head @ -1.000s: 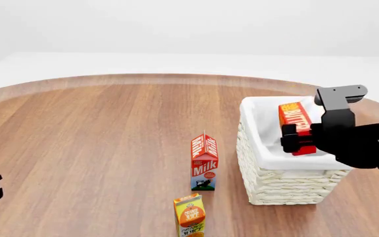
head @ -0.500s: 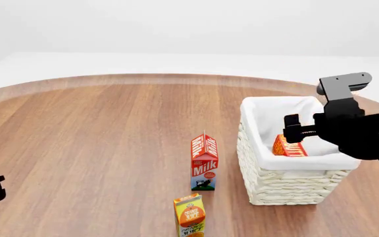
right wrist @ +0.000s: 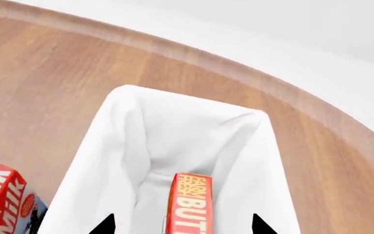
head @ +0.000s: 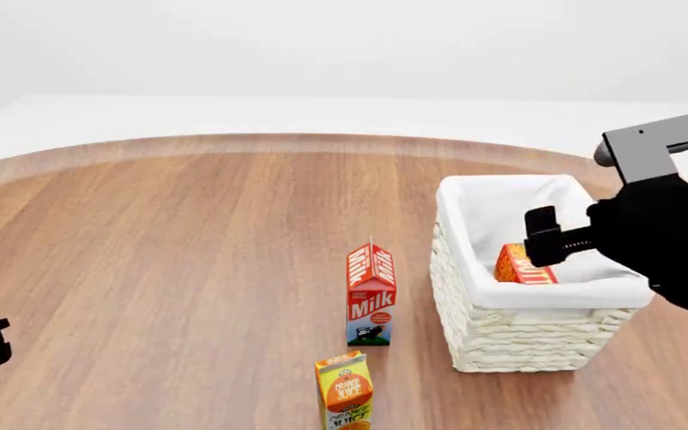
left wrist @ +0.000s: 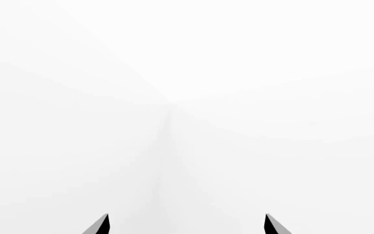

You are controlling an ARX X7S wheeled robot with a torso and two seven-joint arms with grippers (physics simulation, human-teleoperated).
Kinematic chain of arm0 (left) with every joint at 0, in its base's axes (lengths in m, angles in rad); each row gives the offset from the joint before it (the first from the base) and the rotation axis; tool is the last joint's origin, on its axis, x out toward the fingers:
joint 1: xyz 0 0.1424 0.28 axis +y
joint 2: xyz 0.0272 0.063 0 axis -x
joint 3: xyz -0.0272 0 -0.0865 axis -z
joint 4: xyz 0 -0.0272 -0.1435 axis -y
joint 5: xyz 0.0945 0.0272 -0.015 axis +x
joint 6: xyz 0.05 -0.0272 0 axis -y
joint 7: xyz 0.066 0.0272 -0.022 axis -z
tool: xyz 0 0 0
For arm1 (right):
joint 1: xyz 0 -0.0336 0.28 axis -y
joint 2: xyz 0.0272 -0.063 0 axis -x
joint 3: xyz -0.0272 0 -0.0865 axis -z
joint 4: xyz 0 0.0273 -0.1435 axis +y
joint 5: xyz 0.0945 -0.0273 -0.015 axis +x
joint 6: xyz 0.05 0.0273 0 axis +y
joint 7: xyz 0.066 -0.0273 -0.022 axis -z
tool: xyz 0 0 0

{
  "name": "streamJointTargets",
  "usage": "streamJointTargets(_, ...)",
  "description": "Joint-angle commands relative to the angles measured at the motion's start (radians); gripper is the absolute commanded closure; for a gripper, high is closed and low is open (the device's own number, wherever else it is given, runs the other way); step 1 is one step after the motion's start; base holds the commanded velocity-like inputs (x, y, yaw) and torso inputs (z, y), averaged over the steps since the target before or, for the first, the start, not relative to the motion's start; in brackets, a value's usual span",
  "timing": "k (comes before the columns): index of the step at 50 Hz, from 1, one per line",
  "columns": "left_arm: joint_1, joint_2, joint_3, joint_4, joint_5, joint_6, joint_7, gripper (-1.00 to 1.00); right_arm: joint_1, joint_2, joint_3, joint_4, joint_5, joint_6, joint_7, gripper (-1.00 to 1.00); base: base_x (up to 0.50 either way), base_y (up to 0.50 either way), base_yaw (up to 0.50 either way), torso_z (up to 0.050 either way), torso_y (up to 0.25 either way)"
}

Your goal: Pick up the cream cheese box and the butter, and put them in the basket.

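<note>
Wooden table [head: 176,242], milk carton [head: 371,296] beside basket [head: 523,336]

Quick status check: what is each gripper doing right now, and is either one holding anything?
Left gripper: open, empty.
Right gripper: open, empty, above the butter in the basket.

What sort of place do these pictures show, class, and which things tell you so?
Probably a simulated tabletop test scene, not a real kitchen: a round wooden table in a blank white room, holding only groceries, a milk carton, a juice carton, and a wicker basket.
</note>
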Motion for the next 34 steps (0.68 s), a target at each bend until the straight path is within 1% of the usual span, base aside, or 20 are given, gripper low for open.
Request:
streamJointTargets(1, 0.002, 0.019, -0.028, -0.001, 0.009, 0.020, 0.027, -1.00, -0.051, 0.169, 0.104, -0.368, 0.154, -0.004, 0.092, -1.00, 0.00, 0.00, 0.00, 0.000, 0.000)
streamJointTargets(5, 0.003, 0.020, -0.029, -0.002, 0.009, 0.021, 0.027, -1.00, -0.085, 0.227, 0.119, -0.460, 0.194, -0.034, 0.131, -1.00, 0.00, 0.00, 0.00, 0.000, 0.000)
streamJointTargets(16, 0.007, 0.020, -0.030, 0.009, 0.013, 0.017, 0.025, -1.00, -0.128, 0.340, 0.157, -0.646, 0.254, -0.108, 0.178, -1.00, 0.00, 0.00, 0.00, 0.000, 0.000)
streamJointTargets(24, 0.010, 0.020, -0.035, 0.013, 0.014, 0.019, 0.024, -1.00, -0.192, 0.452, 0.184, -0.814, 0.305, -0.258, 0.219, -1.00, 0.00, 0.00, 0.00, 0.000, 0.000)
streamJointTargets(29, 0.010, 0.021, -0.034, 0.013, 0.016, 0.018, 0.023, -1.00, -0.213, 0.487, 0.188, -0.886, 0.309, -0.312, 0.242, -1.00, 0.00, 0.00, 0.00, 0.000, 0.000)
streamJointTargets(34, 0.008, 0.021, -0.031, 0.014, 0.020, 0.017, 0.024, -1.00, -0.227, 0.496, 0.188, -0.936, 0.294, -0.340, 0.250, -1.00, 0.00, 0.00, 0.00, 0.000, 0.000)
